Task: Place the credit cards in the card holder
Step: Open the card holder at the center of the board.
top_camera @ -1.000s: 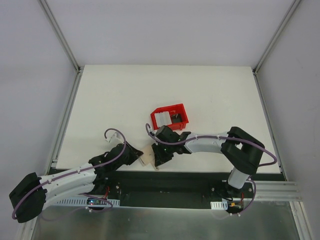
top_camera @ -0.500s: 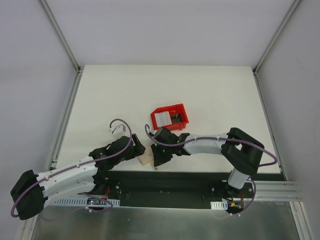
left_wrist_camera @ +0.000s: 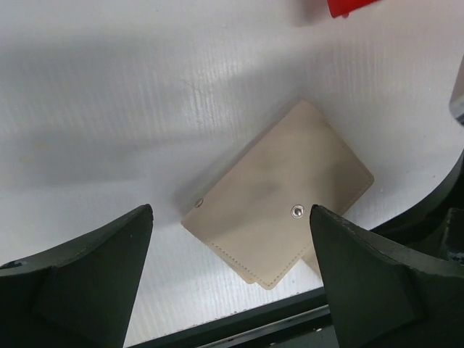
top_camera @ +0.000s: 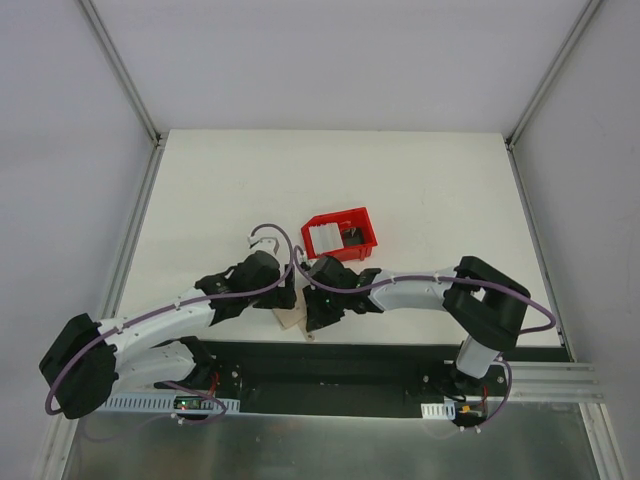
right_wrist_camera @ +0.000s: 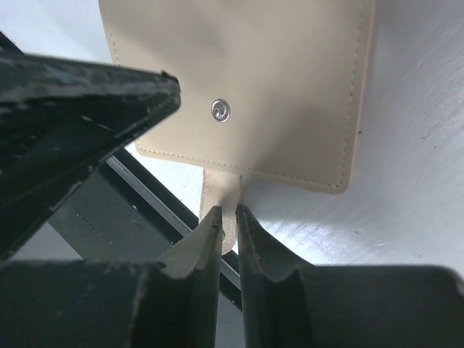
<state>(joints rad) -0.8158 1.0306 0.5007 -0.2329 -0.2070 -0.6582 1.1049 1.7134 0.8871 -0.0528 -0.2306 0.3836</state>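
White surface [top_camera: 250, 180]. Red bin [top_camera: 362, 247] mid-surface, whitish credit cards [top_camera: 322, 238] in its left compartment. Left pincer [left_wrist_camera: 230, 217] spread wide over card holder [left_wrist_camera: 283, 217], gripping nothing. Right pincer [right_wrist_camera: 227, 217] pinching holder's tab. Card holder tan, closed, flat at surface's near edge, near bin. Snap stud [right_wrist_camera: 220, 110] facing up.

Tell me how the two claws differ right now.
The left gripper stands wide open above the card holder, gripping nothing; the right gripper is nearly shut, pinching the holder's small tab. Both are black two-finger claws over the same holder.
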